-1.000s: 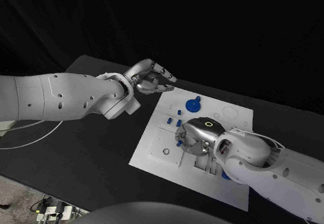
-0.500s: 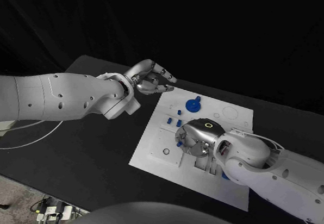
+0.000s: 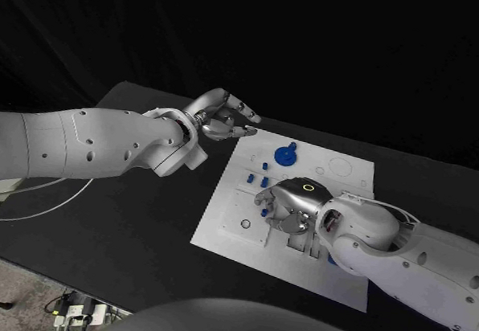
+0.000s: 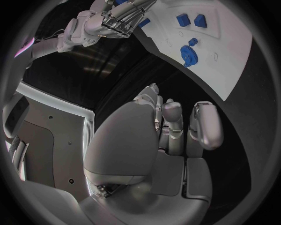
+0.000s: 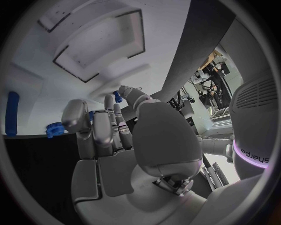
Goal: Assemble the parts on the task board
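The right hand (image 3: pixel 290 206) is hovering low over the middle of the task board (image 3: pixel 226 237), fingers curled downward, and in the right wrist view its fingers (image 5: pixel 100 132) are bunching together side by side with a small blue part (image 5: pixel 117 97) showing right at the fingertips; whether that part is actually being pinched or is just lying under the tips, I cannot tell. Out from the hand in that same view, a blue round toothed part (image 5: pixel 54 128) is sitting near the board's edge, and a long blue bar (image 5: pixel 11 120) is lying further along. Over on the other side, the left hand (image 3: pixel 224 117) is hanging in the air just off the board's far left corner, above the black table (image 3: pixel 116 224), fingers curled in loosely and gripping nothing; the left wrist view is showing its fingers (image 4: pixel 205 126) drawn in close to each other with no part between them. Beyond that hand, a blue gear (image 3: pixel 285 154) is resting on the far part of the board, and a few small blue pieces (image 3: pixel 260 166) are sitting between the gear and the right hand, one of them peeking out just beside the right hand's fingers
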Available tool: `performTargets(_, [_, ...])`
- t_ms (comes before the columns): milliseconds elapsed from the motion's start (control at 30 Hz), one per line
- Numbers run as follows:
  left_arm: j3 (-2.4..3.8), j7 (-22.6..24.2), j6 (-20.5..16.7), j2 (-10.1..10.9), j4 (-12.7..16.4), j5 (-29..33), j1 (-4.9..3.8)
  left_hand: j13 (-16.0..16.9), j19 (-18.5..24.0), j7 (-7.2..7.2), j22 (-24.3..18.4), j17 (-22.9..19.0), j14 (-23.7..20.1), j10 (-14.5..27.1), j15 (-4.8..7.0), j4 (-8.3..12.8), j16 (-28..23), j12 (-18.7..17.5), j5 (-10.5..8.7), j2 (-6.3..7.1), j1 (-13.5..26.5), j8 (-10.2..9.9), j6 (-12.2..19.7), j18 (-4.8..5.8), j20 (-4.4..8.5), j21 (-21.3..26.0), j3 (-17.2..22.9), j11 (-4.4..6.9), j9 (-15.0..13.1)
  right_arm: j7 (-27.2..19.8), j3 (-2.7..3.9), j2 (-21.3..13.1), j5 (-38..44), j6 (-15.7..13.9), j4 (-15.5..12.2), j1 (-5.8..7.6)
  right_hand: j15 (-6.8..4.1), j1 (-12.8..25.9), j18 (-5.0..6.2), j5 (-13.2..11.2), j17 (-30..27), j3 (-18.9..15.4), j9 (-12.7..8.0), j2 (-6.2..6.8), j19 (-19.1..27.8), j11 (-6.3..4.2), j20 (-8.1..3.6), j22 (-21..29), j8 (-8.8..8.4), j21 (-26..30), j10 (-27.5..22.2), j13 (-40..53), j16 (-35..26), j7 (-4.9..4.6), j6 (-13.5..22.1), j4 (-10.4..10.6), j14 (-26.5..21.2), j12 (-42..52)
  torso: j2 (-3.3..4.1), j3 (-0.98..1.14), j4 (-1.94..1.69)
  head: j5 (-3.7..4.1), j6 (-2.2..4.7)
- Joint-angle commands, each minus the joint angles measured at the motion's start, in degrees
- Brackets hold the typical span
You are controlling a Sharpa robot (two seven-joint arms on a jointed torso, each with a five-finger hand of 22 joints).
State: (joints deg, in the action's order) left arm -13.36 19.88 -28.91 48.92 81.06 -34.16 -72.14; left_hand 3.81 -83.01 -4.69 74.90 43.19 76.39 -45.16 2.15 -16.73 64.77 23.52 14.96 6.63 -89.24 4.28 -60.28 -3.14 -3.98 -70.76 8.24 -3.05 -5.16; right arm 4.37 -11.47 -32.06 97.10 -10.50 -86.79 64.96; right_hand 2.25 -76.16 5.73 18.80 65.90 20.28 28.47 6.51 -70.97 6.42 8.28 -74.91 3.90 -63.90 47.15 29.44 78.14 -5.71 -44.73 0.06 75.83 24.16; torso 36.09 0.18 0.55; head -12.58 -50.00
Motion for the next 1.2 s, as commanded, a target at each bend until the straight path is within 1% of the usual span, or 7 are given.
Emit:
performTargets(33, [0.04,0.09,0.81,-0.13,0.01,-0.18,0.01,-0.09,0.46,-0.45,9.69,-0.02,-0.30,0.16,-0.04,0.08,-0.35,0.38,0.14,-0.53,-0.07,-0.22,-0.01,-0.85,-0.03,0.22,-0.37,-0.42,0.06,0.45,0.00,-0.23,0.25,-0.17,-0.06,-0.08,-0.10,0.47,0.44,-0.61,-0.44,-0.45,-0.77,0.19,0.58,0.30,-0.01,-6.81,-0.24,0.67,-1.26,0.28,-0.30,0.36,0.81,0.14,-0.69,-0.07,0.02,0.02,-0.03,0.05,0.00])
performTargets(233, [0.04,0.18,0.76,-0.09,0.05,-0.18,0.03,-0.09,0.48,-0.43,9.68,-0.06,-0.33,0.16,-0.06,0.07,-0.37,0.40,0.12,-0.53,-0.07,-0.23,0.01,-0.86,-0.04,0.26,-0.39,-0.46,0.07,0.95,0.01,-1.78,0.50,-2.89,-0.60,-0.05,0.32,0.79,0.70,-2.42,-1.30,-1.99,-3.23,0.37,1.49,0.71,0.35,-6.44,-0.34,2.27,-3.70,1.09,-0.47,2.48,4.38,0.54,-1.37,0.75,-0.06,0.03,-0.12,0.12,0.00])
performTargets(367, [0.04,0.36,0.64,-0.01,0.24,-0.18,0.04,-0.08,0.50,-0.43,9.66,-0.08,-0.36,0.15,-0.10,0.05,-0.38,0.43,0.09,-0.52,-0.02,-0.26,0.05,-0.86,-0.07,0.31,-0.43,-0.52,0.09,-0.39,0.03,-5.01,0.24,-7.85,-2.75,1.00,0.47,1.03,0.74,-4.07,-1.49,-3.47,-4.92,0.36,1.63,0.97,0.59,-6.38,-0.26,2.75,-5.48,1.62,-0.36,3.62,6.79,1.10,-1.50,1.52,0.03,0.04,-0.11,0.57,0.00])
performTargets(567, [0.04,0.83,0.52,0.32,0.70,0.05,0.04,-0.05,0.52,-0.42,9.67,-0.15,-0.45,0.14,-0.27,-0.08,-0.37,0.66,-0.23,-0.70,0.84,-0.32,0.11,-0.85,-0.26,0.35,-0.87,-0.63,0.17,-2.92,0.08,-11.35,-4.53,-12.33,-7.05,4.65,0.21,1.58,0.06,-4.57,1.35,-5.00,-6.13,-0.14,-1.20,0.84,0.44,-7.46,0.05,-0.63,-6.52,2.20,1.53,3.75,6.82,2.27,0.82,2.80,0.12,-0.06,0.27,1.27,0.00])
performTargets(800, [0.04,2.15,0.53,0.88,1.34,0.45,0.07,-0.02,0.51,-0.35,9.68,-0.02,-0.42,0.14,-0.33,-0.09,-0.20,0.93,-0.69,-1.12,1.97,-0.29,0.01,-0.86,-0.37,0.37,-1.35,-0.62,0.23,-2.90,0.06,-19.05,-13.26,-10.55,-9.31,8.71,0.43,3.60,-0.67,-7.04,3.66,-7.89,-7.67,-0.75,-4.08,1.31,0.47,-8.43,0.55,-4.15,-10.08,1.42,3.32,2.93,5.06,4.57,2.86,2.56,0.34,-0.49,1.03,2.34,0.00])
performTargets(967, [0.04,2.90,0.57,1.19,1.65,0.51,0.18,-0.02,0.48,-0.27,9.70,-0.03,-0.41,0.11,-0.31,0.02,-0.18,1.00,-0.62,-1.28,1.84,-0.25,-0.09,-0.86,-0.38,0.33,-1.29,-0.55,0.22,-3.11,0.03,-21.90,-17.14,-9.95,-7.84,8.50,1.18,4.78,-0.65,-9.66,3.36,-11.06,-9.18,-0.17,-3.86,2.38,1.12,-8.35,0.15,-3.98,-14.69,-0.36,3.51,2.59,5.56,7.31,2.59,1.02,0.72,-0.39,1.58,2.60,0.00])
performTargets(1200, [0.04,3.33,0.73,1.51,1.79,0.53,0.41,-0.02,0.46,-0.26,9.71,0.03,-0.39,0.11,-0.28,0.12,-0.11,1.08,-0.44,-1.38,1.52,-0.24,-0.14,-0.86,-0.38,0.32,-1.21,-0.53,0.24,-3.46,0.01,-22.67,-18.28,-9.71,-4.86,6.36,1.28,2.64,-0.59,-9.20,3.44,-12.05,-10.13,0.10,-3.78,2.58,1.32,-8.35,0.24,-4.04,-16.46,-1.48,3.81,2.46,5.57,9.07,2.56,0.99,0.79,-0.30,1.76,3.07,0.00])
